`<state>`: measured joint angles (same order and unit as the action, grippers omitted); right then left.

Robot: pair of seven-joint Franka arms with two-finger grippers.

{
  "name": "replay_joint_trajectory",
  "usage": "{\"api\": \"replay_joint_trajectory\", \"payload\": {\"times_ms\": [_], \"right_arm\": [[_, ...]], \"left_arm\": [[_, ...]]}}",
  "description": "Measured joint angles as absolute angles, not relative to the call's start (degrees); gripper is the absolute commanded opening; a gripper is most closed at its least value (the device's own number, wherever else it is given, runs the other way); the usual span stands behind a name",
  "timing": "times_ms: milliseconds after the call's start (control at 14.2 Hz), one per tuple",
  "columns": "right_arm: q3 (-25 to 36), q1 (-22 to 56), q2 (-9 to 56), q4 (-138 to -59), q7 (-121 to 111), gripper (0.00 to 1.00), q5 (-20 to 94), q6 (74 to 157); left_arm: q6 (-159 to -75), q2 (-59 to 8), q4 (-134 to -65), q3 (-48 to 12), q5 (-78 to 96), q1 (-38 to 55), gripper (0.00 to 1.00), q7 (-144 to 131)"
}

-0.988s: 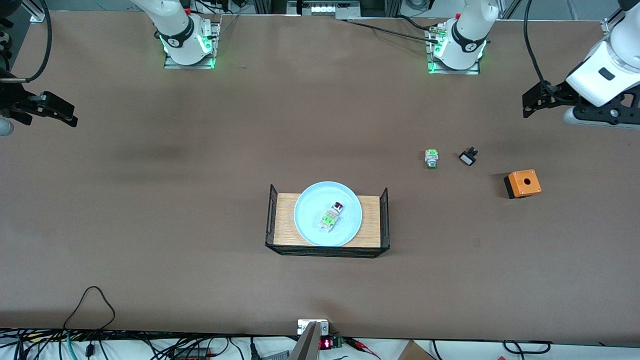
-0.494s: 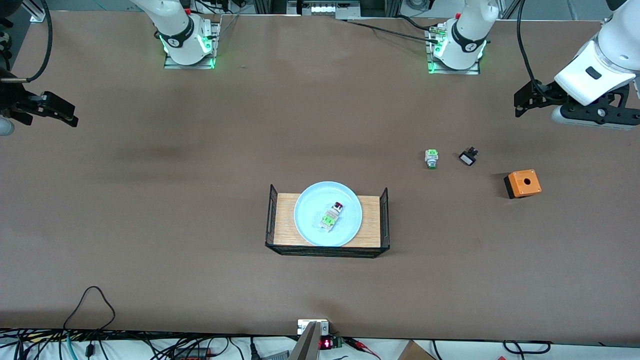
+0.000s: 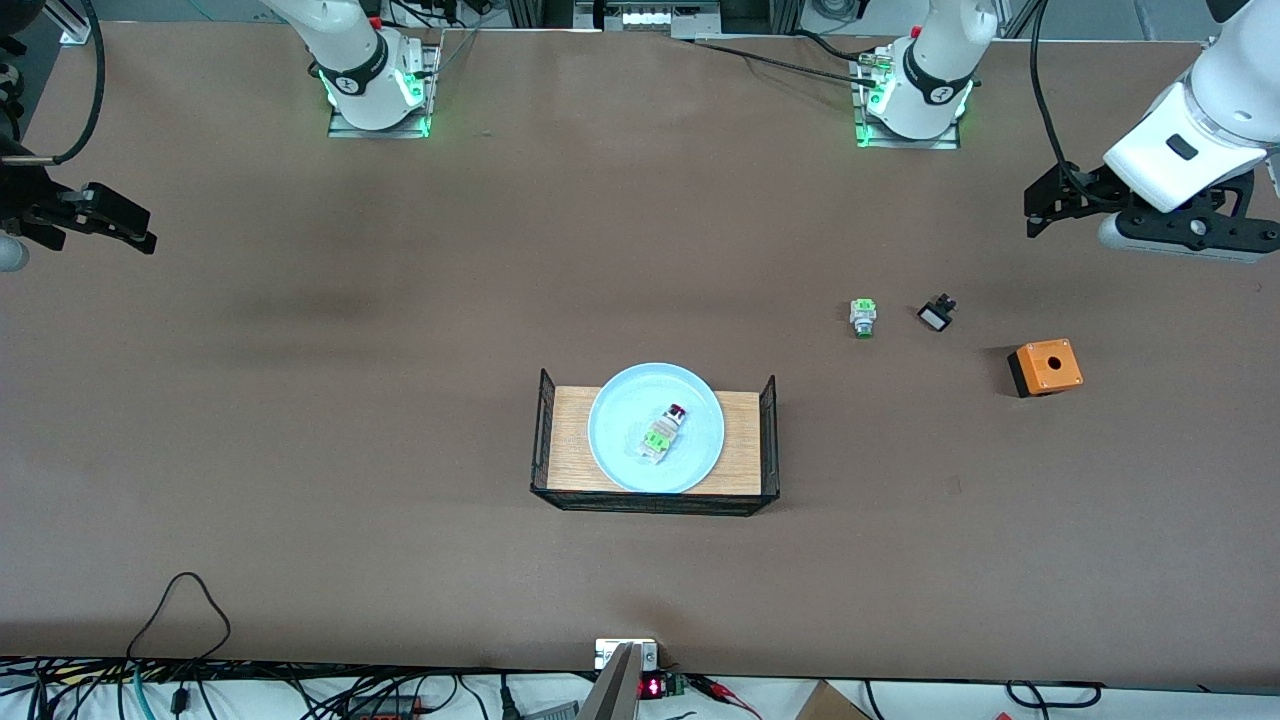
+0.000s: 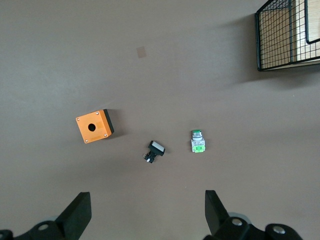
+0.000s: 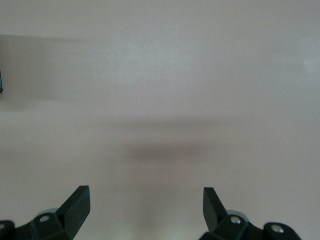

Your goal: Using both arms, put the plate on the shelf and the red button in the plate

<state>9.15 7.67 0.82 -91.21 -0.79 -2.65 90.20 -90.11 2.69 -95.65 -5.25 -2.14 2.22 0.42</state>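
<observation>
Front view: red button (image 3: 664,433) seen on plate (image 3: 612,445) in wire tray (image 3: 768,440); orange box (image 3: 1045,366), green switch (image 3: 863,316) mid-right; left gripper (image 4: 147,212), right gripper (image 5: 145,207) spread, empty.

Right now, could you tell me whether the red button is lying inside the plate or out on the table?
Inside: the red button lies on its side in the pale blue plate.

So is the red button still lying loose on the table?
No, the red button lies on the light-blue plate, which sits on the wooden tray with wire ends.
</observation>
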Motion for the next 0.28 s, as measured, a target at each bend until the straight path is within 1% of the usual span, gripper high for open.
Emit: {"api": "replay_joint_trajectory", "payload": {"times_ms": [282], "right_arm": [[9.1, 7.7, 0.8, -91.2, -0.8, 1.0, -2.7, 90.2]], "left_arm": [[-90.1, 2.1, -95.4, -4.8, -2.1, 2.3, 1.0, 0.4]]}}
